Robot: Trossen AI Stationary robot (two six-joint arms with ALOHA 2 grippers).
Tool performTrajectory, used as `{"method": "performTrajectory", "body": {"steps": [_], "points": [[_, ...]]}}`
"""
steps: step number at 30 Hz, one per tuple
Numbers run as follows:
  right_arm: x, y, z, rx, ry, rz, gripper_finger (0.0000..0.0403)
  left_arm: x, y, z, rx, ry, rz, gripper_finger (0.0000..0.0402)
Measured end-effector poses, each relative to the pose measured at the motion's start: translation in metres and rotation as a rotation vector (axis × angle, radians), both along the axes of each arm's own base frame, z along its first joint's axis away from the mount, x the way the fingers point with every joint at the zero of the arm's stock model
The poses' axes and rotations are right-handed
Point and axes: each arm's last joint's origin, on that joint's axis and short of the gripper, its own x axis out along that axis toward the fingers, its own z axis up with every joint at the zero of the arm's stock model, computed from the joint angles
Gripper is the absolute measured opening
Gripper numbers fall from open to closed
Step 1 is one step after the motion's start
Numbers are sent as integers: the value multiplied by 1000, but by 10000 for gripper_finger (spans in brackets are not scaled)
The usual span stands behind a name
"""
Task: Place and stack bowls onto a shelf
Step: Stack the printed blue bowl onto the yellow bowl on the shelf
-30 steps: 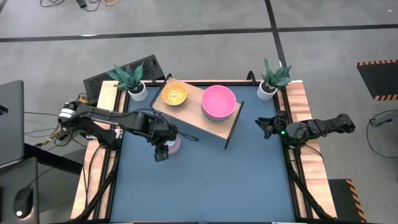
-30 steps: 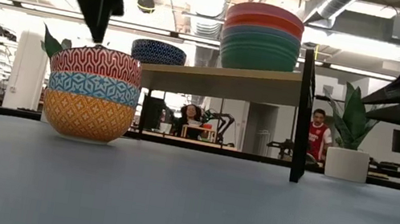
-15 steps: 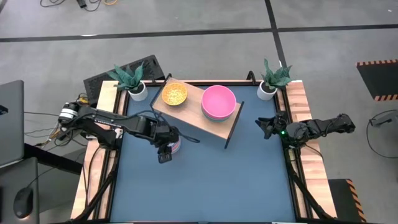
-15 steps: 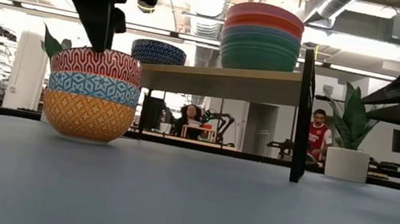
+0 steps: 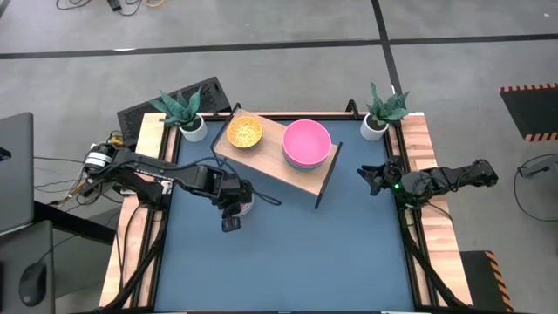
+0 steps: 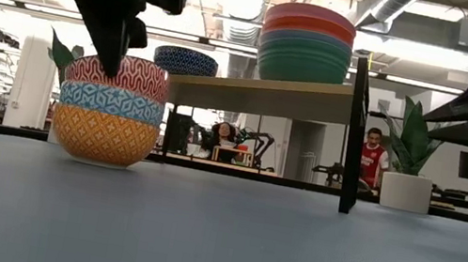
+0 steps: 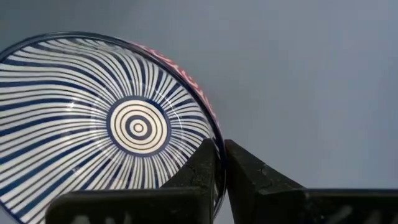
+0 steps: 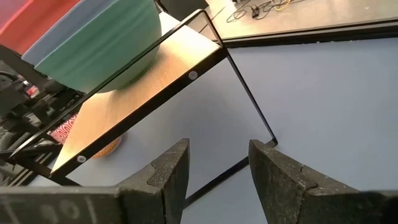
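1. Patterned bowls (image 6: 108,110), three by our count (red over blue over orange), sat stacked on the blue table (image 5: 296,253) in front of the shelf (image 5: 277,157).
2. We saw the left gripper (image 7: 222,163) pinched narrow on the top bowl's rim, one finger inside and one outside, presumably to lift it.
3. We counted one yellow bowl (image 5: 245,133) and a stack of four large bowls (image 6: 306,46) on the shelf.
4. We noted the right gripper (image 8: 216,165) waiting wide apart and empty near the table's right rail.
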Motion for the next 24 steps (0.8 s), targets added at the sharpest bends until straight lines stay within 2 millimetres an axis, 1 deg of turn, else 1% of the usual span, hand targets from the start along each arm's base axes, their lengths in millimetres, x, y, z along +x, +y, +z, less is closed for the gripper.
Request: {"method": "performTrajectory", "body": {"steps": [6, 12, 17, 21, 24], "points": [[0, 0, 0, 0, 0, 0, 191, -2, -3, 6, -23, 7, 13, 3], [0, 0, 0, 1, 0, 1, 191, -4, -8, 32, -57, 42, -5, 2], [0, 0, 0, -4, 3, 2, 191, -6, -12, 69, -74, 34, -63, 1], [0, 0, 0, -6, 4, 3, 191, -10, -10, 107, -2, -20, -85, 1], [0, 0, 0, -6, 4, 3, 191, -14, -5, 135, 91, -73, -47, 1]]}}
